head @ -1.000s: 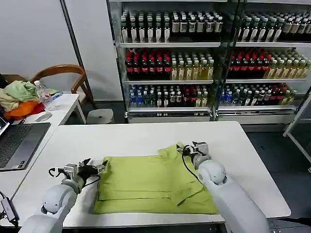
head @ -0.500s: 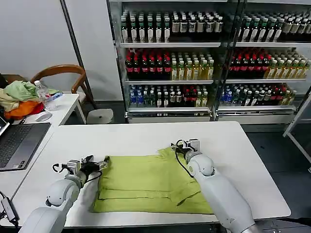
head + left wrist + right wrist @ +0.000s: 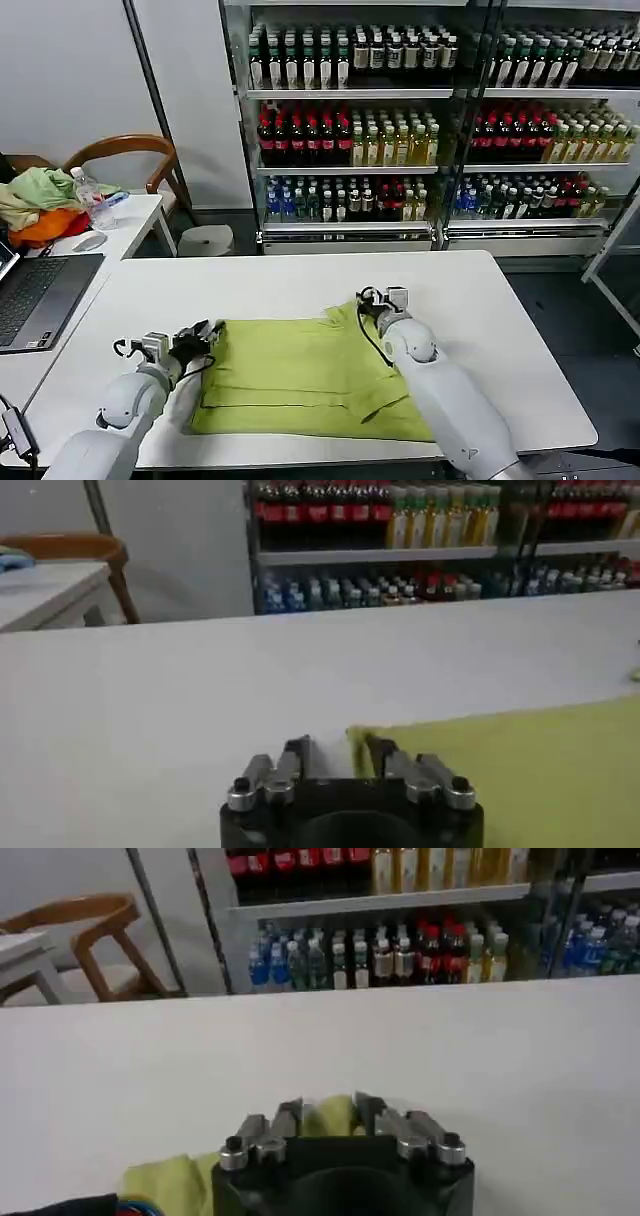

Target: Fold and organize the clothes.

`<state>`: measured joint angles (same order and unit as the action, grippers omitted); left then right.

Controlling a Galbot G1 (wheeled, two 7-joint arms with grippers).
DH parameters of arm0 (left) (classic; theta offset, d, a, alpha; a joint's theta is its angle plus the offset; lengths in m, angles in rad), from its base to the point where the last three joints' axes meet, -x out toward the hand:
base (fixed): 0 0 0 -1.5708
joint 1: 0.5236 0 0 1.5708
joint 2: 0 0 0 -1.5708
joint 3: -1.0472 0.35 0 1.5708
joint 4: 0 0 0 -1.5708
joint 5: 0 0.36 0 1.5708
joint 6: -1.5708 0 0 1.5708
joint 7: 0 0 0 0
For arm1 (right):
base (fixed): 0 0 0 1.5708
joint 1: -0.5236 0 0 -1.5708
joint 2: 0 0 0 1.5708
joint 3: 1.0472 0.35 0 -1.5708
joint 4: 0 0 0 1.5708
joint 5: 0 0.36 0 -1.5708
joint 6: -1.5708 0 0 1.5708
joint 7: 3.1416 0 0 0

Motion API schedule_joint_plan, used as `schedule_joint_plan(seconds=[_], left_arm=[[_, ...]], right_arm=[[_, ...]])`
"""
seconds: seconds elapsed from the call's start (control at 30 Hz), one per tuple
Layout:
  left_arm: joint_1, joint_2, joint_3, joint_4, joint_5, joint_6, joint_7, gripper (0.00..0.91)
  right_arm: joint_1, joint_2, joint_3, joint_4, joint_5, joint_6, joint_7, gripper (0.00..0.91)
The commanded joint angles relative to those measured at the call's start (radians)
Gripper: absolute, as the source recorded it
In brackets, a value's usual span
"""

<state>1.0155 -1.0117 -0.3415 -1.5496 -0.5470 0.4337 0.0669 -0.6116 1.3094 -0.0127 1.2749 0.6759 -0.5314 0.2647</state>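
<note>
Change since the earlier frames: the right gripper [image 3: 372, 299] has come down and closed on its corner of the shirt [image 3: 300, 375], and the left gripper [image 3: 203, 334] has crept in to the shirt's far left corner; the cloth's right portion still lies doubled over, with a diagonal fold line running from the right gripper down toward the near edge. Item: one lime yellow-green shirt, lying on the white table [image 3: 270, 280] toward the near edge and slightly left of centre, long axis left to right across the robot's front. Surface mostly flat, soft creases along the left hem, a raised peak of fabric at the far right corner; no print or collar can be made out from here. Right gripper: in the right wrist view its fingers [image 3: 287, 1118] are closed on that raised peak of cloth, pinching it just above the table. Left gripper: in the left wrist view its fingers [image 3: 297, 757] straddle the corner edge of the shirt, the cloth between them; they appear closed on it, though the contact is narrow. Key relation: the body of the shirt lies between the two grippers and toward the robot, each gripper holding a far corner. Judgement: the fold in hand looks partway done, with the sideways fold likely next.
</note>
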Motion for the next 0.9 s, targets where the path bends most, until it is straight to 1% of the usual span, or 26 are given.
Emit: schedule_joint_plan(seconds=[0.03,0.13,0.23,0.3,0.43,0.67,0.9], left_arm=[[0.013,-0.001,0.003,-0.011,-0.001,-0.008,0.025,0.04],[0.015,-0.005,0.003,-0.008,-0.001,-0.017,0.028,0.03],[0.013,-0.009,0.003,-0.004,-0.004,-0.046,0.029,0.04],[0.016,-0.009,0.0,-0.011,-0.006,-0.054,0.028,0.03],[0.046,0.005,-0.011,-0.058,-0.022,-0.056,0.028,0.03],[0.108,0.022,-0.045,-0.142,-0.047,-0.073,0.019,0.03],[0.194,0.03,-0.078,-0.245,-0.06,-0.083,0.005,0.03]], right_arm=[[-0.005,0.004,-0.005,0.003,0.011,-0.008,0.005,0.0],[-0.009,0.003,-0.003,0.006,0.002,0.002,0.0,0.0],[-0.012,-0.003,-0.004,0.021,-0.02,0.027,-0.011,0.0],[-0.018,-0.016,-0.003,0.059,-0.023,0.042,-0.013,0.0],[-0.042,-0.061,0.004,0.167,0.002,0.024,-0.002,0.0],[-0.101,-0.121,0.023,0.307,0.029,0.007,0.024,0.0],[-0.201,-0.191,0.081,0.471,0.063,-0.006,0.041,0.0]])
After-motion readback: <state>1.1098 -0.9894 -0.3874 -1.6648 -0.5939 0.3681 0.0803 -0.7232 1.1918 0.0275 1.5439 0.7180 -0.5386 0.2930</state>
